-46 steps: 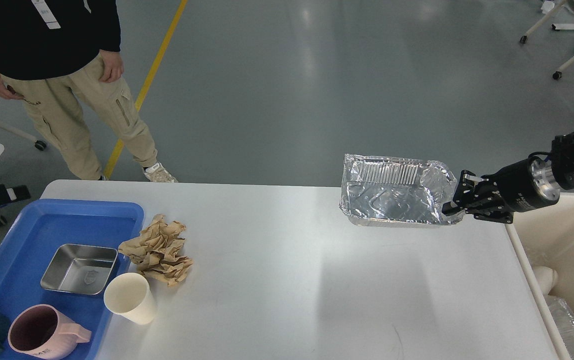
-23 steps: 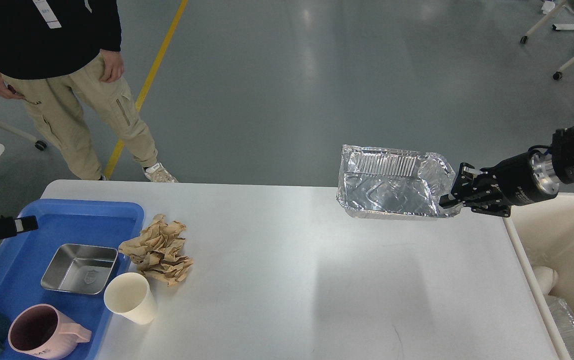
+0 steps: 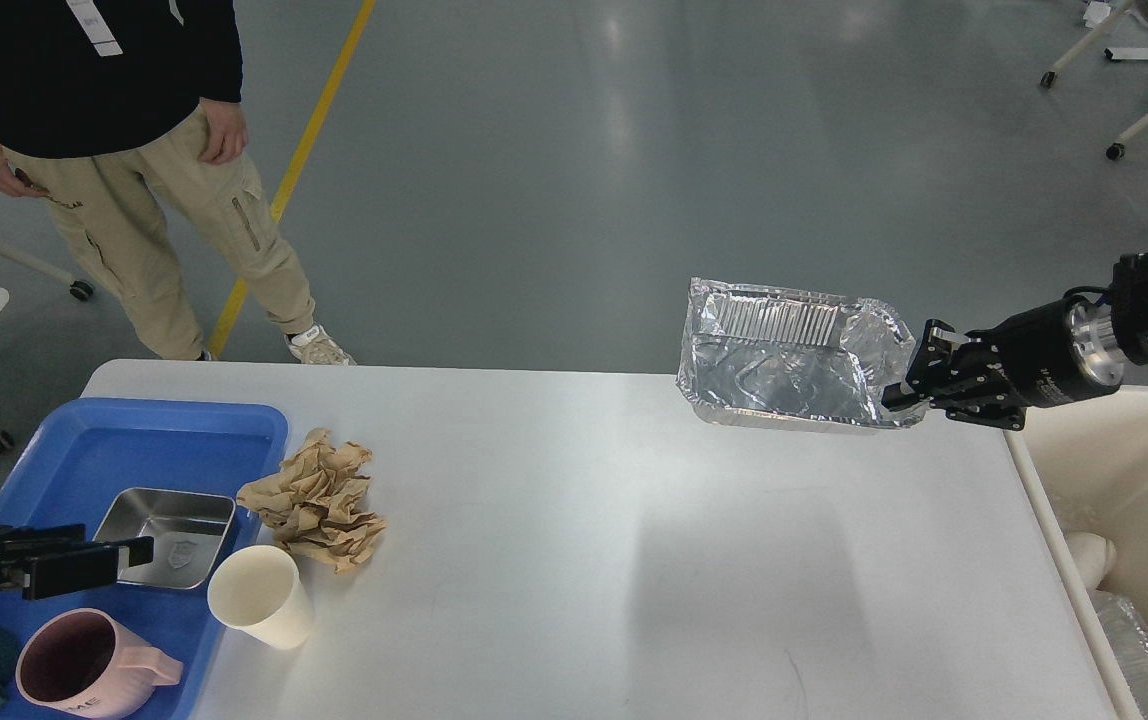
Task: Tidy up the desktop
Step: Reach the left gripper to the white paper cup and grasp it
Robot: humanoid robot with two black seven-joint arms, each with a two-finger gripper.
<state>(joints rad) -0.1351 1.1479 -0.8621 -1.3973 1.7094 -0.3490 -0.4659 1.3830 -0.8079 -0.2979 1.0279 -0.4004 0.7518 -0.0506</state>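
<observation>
The desktop (image 3: 574, 560) is a large, smooth white rectangle with rounded corners, lying flat and spanning nearly the whole width of the view. Its far edge runs level across the middle, its right edge slants down toward the lower right, and light glare marks its middle.

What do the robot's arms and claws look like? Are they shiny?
Mostly black. The right arm is a round black tube with a shiny silver ring near the wrist, small white lettering on it, and thin cables behind. Its right gripper is a small black claw with dark fingers. The left gripper is flat, black and blocky, with straight matte fingers; its fingers and part of its body show.
</observation>
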